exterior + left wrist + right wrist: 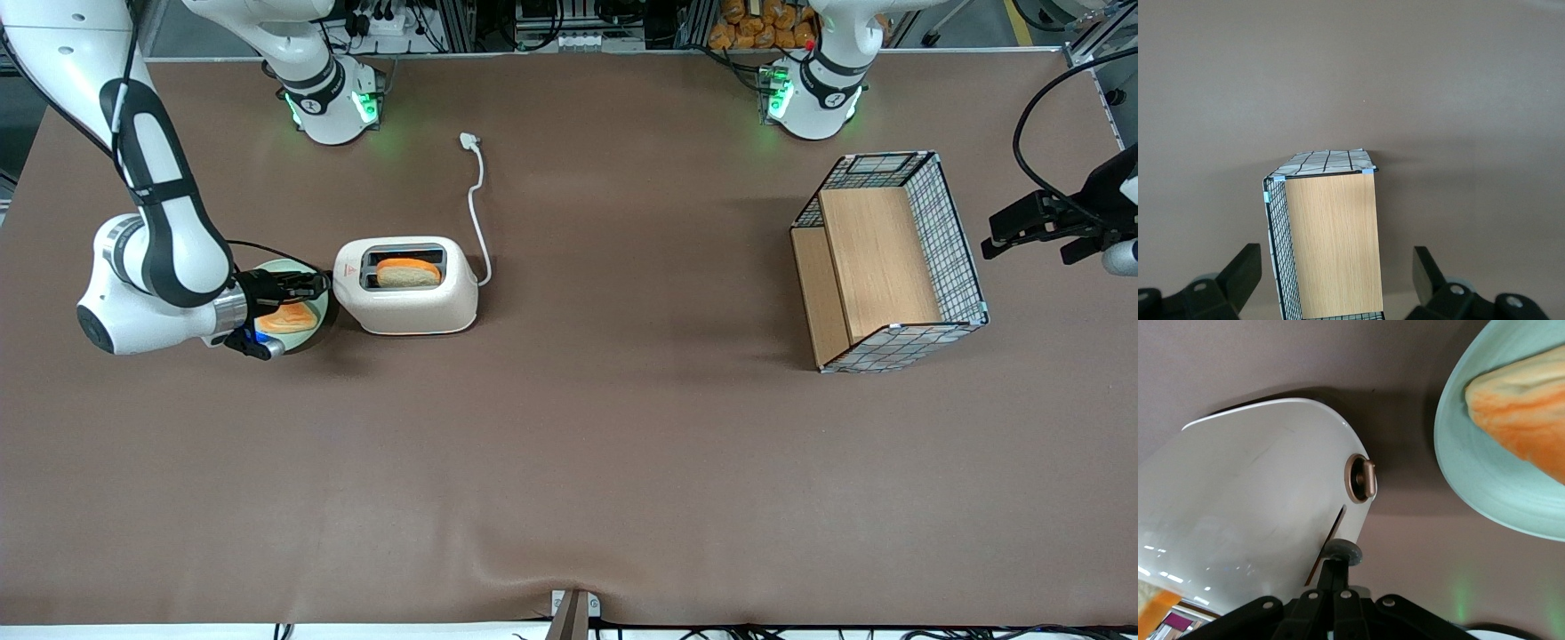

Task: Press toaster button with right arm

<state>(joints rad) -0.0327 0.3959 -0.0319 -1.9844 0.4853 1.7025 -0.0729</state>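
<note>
I have the right arm (pixel 151 258) bent low over the working arm's end of the table (pixel 569 462), its gripper (pixel 313 285) level with the narrow end face of the toaster (pixel 411 298) and above a pale green plate (pixel 317 331) holding a slice of toast (pixel 289 317). In the right wrist view the fingers (pixel 1335 577) are closed together, empty, their tip resting on the toaster button (pixel 1343 552), a greyish tab at the slot in that end face; a round bronze knob (pixel 1360 478) sits on the same face beside it. A second slice of bread (pixel 408 272) stands in the top slot, seen from the front and in the lower left corner of the right wrist view. The white cord (pixel 478 209) trails away from the front camera to its plug (pixel 468 140). Open brown table lies nearer the camera, and a wire-and-wood basket (pixel 889 262) sits well apart toward the parked arm's end.
</note>
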